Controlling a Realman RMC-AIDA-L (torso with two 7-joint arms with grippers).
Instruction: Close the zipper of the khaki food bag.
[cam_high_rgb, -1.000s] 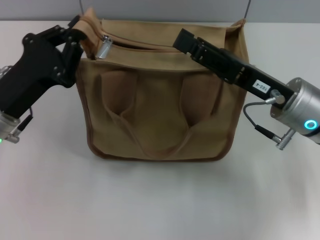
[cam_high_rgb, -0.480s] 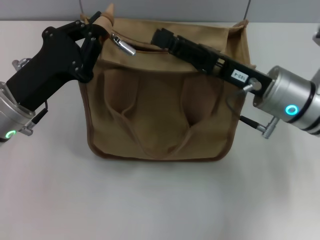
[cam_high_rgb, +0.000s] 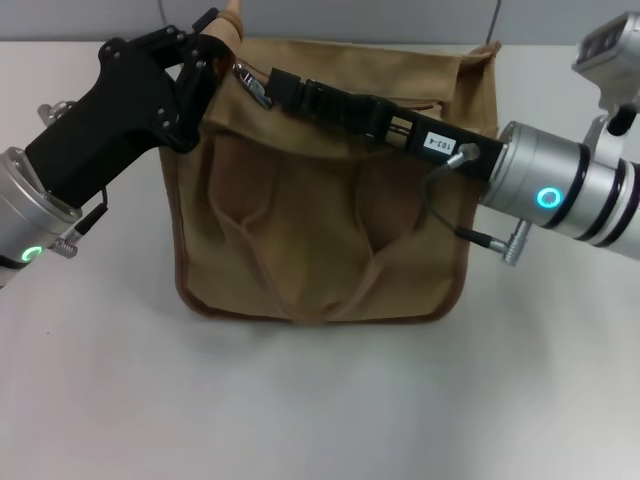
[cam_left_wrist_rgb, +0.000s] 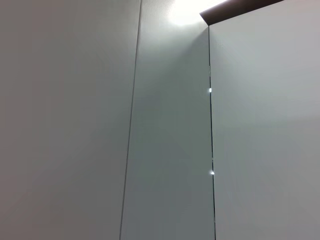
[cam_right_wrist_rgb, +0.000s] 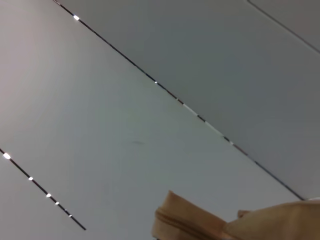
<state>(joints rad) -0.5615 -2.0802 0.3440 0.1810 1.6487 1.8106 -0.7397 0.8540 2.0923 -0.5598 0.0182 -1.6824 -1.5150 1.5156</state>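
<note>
The khaki food bag (cam_high_rgb: 320, 220) stands on the white table in the head view, its two looped handles hanging down its front. My left gripper (cam_high_rgb: 212, 42) is shut on the bag's top left corner and holds it raised. The zipper's silver pull tab (cam_high_rgb: 256, 90) lies at the left end of the top panel. My right gripper (cam_high_rgb: 279, 84) reaches across the bag's top from the right, its tip right beside the pull tab and covering most of the zip line. A tan corner of the bag (cam_right_wrist_rgb: 210, 225) shows in the right wrist view.
The white table (cam_high_rgb: 320, 400) spreads out in front of the bag and to both sides. A grey wall stands close behind the bag. The left wrist view shows only pale wall panels (cam_left_wrist_rgb: 160, 130).
My left gripper has lifted the bag's top left corner up and to the right. My right gripper has moved left along the bag's top to the pull tab.
</note>
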